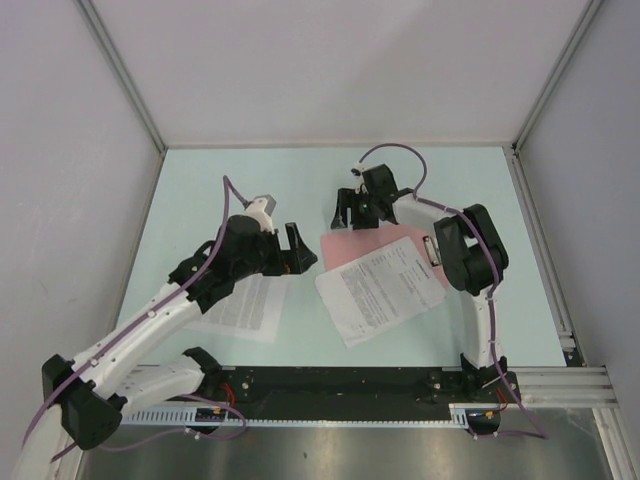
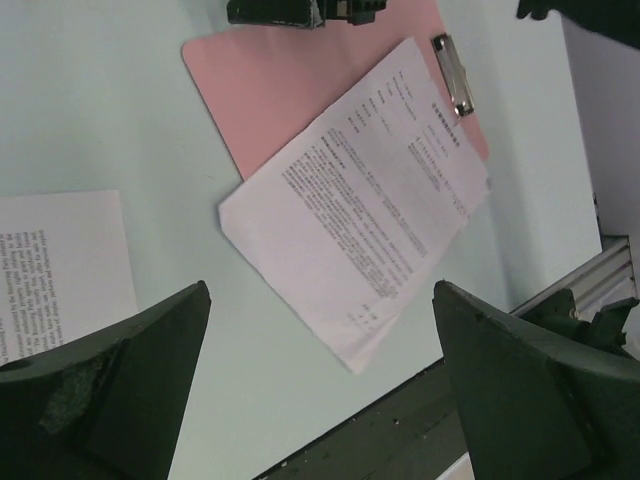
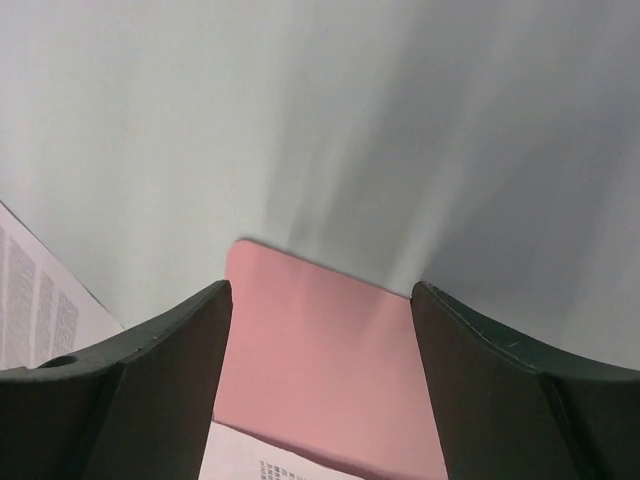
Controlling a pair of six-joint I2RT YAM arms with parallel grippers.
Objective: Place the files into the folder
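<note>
Paper, thin and floppy: one file point(image 1: 380, 288) lies askew on the pink folder point(image 1: 340, 247), right of centre, overhanging its near edge. The second file point(image 1: 245, 308) lies left. Probably slippery; pinch an overhanging corner. The left gripper point(image 1: 300, 250) and right gripper point(image 1: 358, 218) gape, empty.

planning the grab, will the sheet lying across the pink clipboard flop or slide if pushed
Probably floppy: the sheet looks thin and overhangs the clipboard. It likely slides easily, since it lies flat and askew on that smooth board.
</note>
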